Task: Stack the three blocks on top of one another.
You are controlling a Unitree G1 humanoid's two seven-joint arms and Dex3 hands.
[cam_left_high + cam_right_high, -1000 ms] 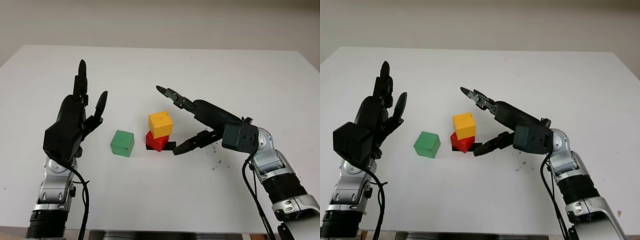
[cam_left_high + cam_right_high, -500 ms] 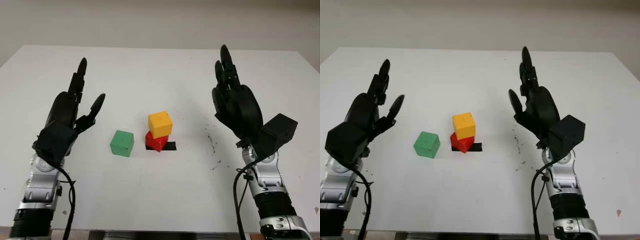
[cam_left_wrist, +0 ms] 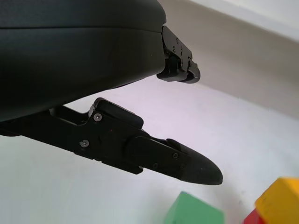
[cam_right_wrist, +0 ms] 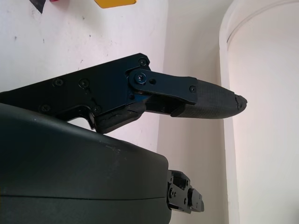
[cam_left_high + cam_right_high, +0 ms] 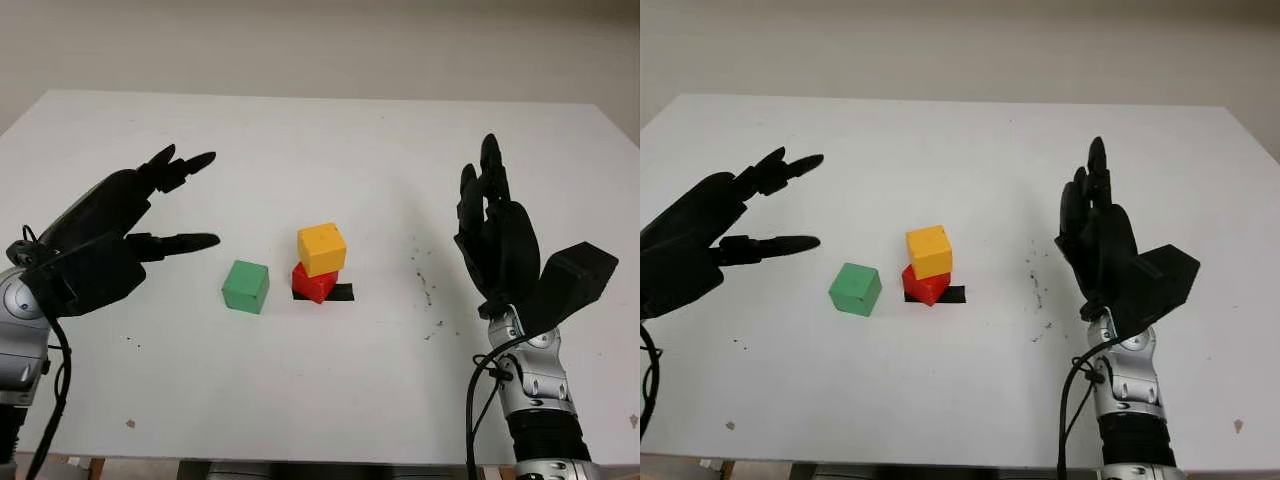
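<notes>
Beside the green block (image 5: 245,286), yellow block (image 5: 321,248) tops red block (image 5: 313,281); both hands' fingers (image 5: 185,241) grasp nothing.

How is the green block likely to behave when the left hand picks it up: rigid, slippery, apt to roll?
The green block looks like a solid cube with flat faces, so it probably stays rigid and won't roll. Its smooth sides might slip a little between hard fingers. It sits alone beside the yellow-on-red stack, with the open left hand nearby, so a careless push could nudge that stack.
</notes>
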